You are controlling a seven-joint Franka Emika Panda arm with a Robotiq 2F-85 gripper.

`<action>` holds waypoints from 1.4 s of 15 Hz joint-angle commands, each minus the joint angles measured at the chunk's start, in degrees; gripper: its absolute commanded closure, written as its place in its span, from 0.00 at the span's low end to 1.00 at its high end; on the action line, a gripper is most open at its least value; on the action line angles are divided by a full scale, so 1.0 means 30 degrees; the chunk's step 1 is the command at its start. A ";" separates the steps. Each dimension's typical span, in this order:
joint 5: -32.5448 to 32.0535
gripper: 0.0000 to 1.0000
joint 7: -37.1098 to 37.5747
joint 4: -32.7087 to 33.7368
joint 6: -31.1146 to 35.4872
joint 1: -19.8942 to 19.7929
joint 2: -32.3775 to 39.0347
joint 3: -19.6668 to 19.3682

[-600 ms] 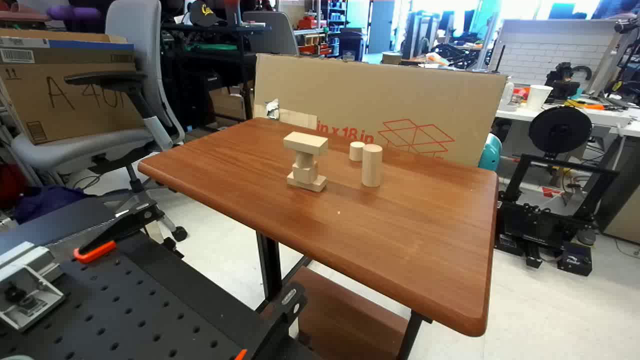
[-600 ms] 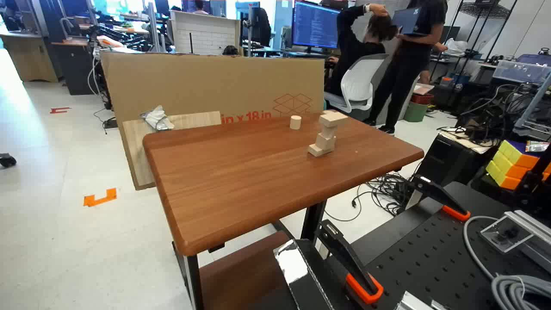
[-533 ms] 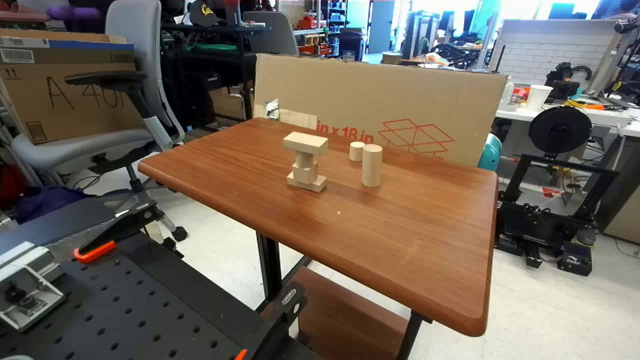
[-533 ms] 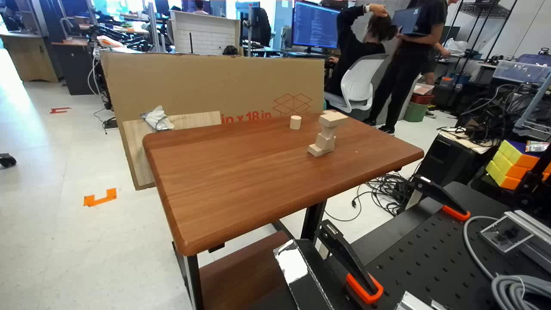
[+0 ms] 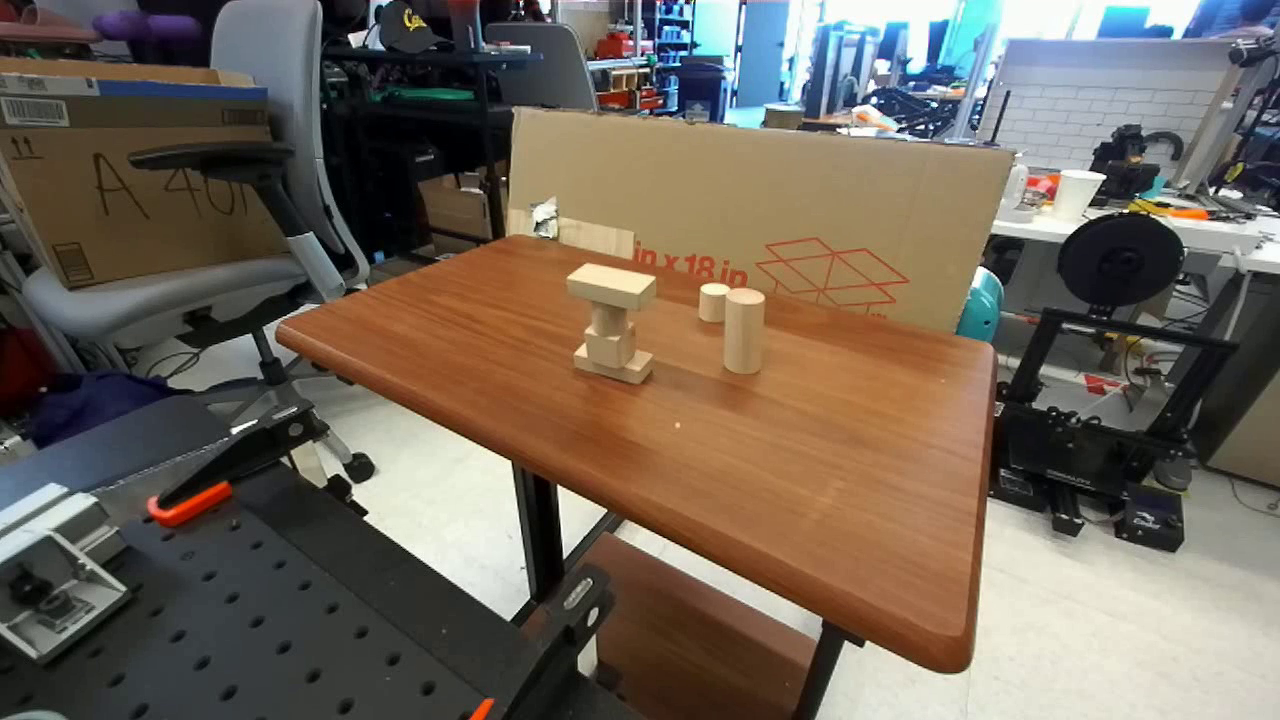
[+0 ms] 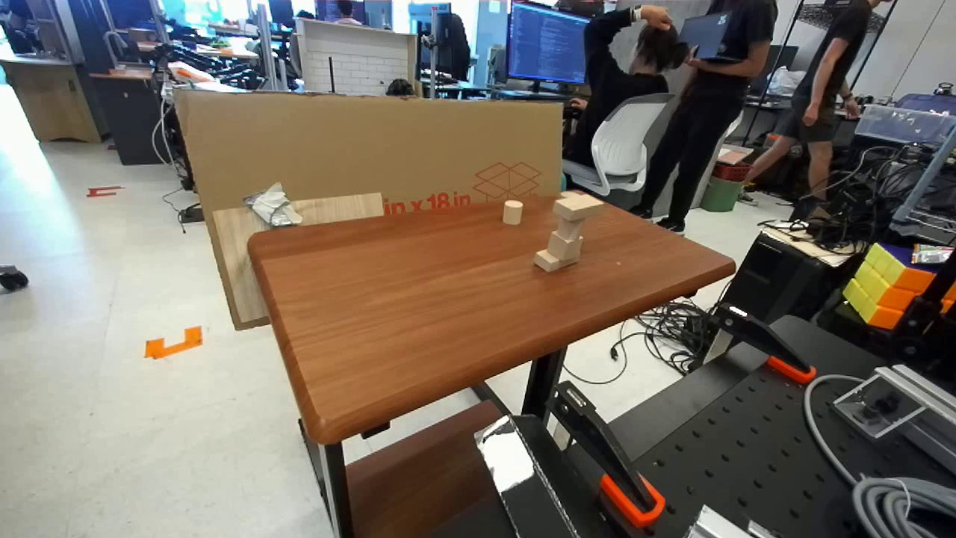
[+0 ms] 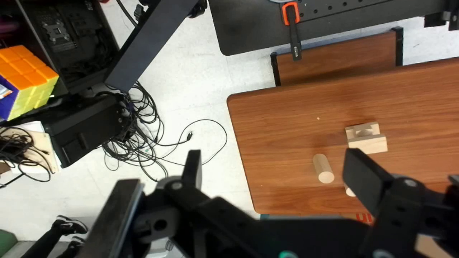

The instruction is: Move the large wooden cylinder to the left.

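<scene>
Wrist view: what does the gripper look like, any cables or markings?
The gripper is mostly black. Its two fingers are blocky with flat faces, on angular links. Round grey screw or pivot heads show on them, and a small green spot sits at the picture's bottom edge. I can make out no lettering or cable on it, nor the arm in any view.

Place: a lab or workshop, partly office
Perforated black plate (image 5: 290, 600): lower left in an exterior view
3D printer (image 5: 1075, 455): on the floor (image 5: 1090, 640), far right in that view
Lit monitor (image 6: 549, 43): top of an exterior view, right of centre
People (image 6: 717, 97): 3, upper right there, 1 seated
Cables (image 7: 138, 132): tangled, left half of the wrist view
</scene>
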 commanded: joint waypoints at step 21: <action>0.0303 0.00 -0.1132 0.1392 0.5764 0.0379 0.7717 -0.2577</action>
